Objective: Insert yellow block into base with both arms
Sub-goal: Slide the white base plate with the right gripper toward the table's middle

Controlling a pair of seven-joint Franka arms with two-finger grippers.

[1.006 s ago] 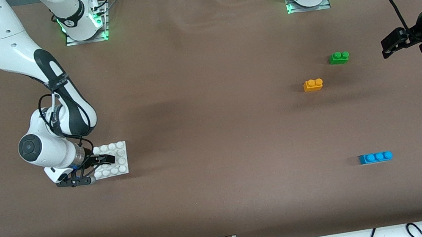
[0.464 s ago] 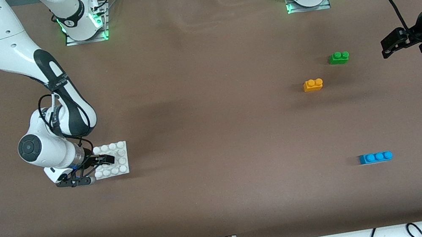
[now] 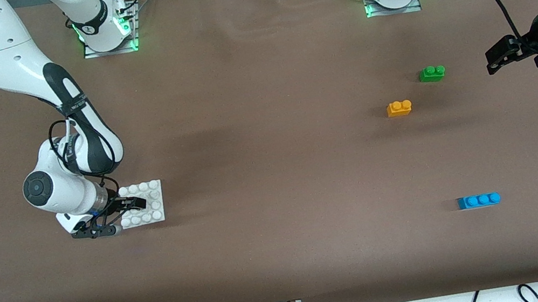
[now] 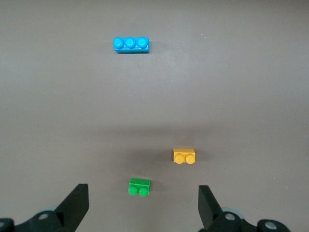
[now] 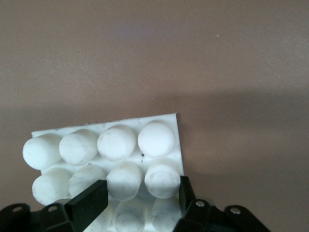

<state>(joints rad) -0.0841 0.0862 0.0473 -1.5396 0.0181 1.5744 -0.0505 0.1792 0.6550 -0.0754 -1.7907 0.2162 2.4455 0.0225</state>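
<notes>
Front view: the base (image 3: pixel 151 192), a flat white square plate studded four by four, lies on the brown table (image 3: pixel 272 172) toward the right arm's end. The right gripper (image 3: pixel 113 216) is down at the plate's edge on the side facing the right arm's end of the table, fingers clenched on studs of that edge; one black finger lies across the studded top, the other sits at the plate's corner nearest the camera. The plate rests flat on the table.

Right wrist view: the base (image 5: pixel 120 159) fills the lower part, its rounded studs close up, with the two black fingers (image 5: pixel 87 203) pinched in against the studs nearest the wrist.

Front view, the left arm's end: the yellow block (image 3: pixel 399 108), a two-stud brick, sits upright on the table, untouched, well apart from the base. A green two-stud brick (image 3: pixel 432 73) sits near it, farther from the camera and closer to the left arm's end. A blue three-stud brick (image 3: pixel 479 200) lies well nearer the camera than both.

The left gripper (image 3: pixel 499 56) hangs in the air over bare table at the left arm's end, past the green brick, fingers released and spread wide, holding nothing. That arm waits.

Left wrist view: the spread fingers (image 4: pixel 77 205) frame the green brick (image 4: pixel 139 187) and the yellow block (image 4: pixel 184 156), which stand close together but apart; the blue brick (image 4: pixel 131 44) lies well apart from them.
</notes>
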